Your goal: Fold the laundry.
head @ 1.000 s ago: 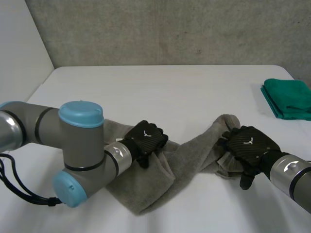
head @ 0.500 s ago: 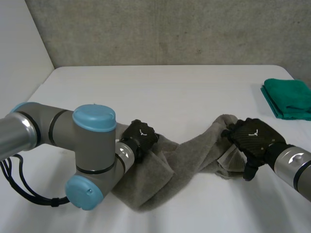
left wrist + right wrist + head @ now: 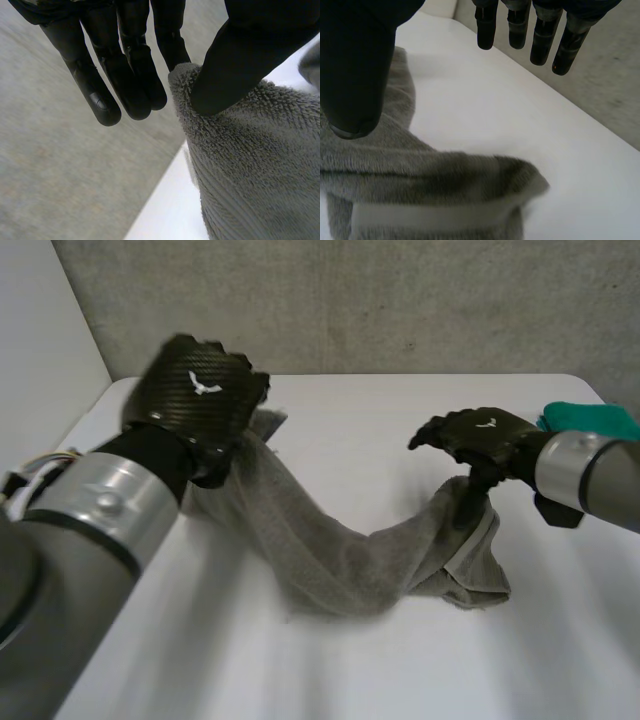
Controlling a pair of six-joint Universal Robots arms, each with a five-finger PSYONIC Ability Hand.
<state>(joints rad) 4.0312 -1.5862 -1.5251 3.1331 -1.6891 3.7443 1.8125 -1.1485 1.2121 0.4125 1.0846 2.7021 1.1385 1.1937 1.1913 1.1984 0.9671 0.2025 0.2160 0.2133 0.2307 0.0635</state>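
Grey terry towel (image 3: 330, 560) — judged soft, limp, light, best taken at corners — pinched by left hand (image 3: 195, 395), right hand (image 3: 480, 435) slack-fingered, thumb above cloth.

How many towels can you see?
2. The grey towel stretches from the left hand to below the right hand; the green towel lies at the right edge of the table, partly behind the right arm.

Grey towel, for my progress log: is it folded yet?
Not folded. The grey towel hangs bunched from the left hand, sags onto the table, then lies there below the right hand.
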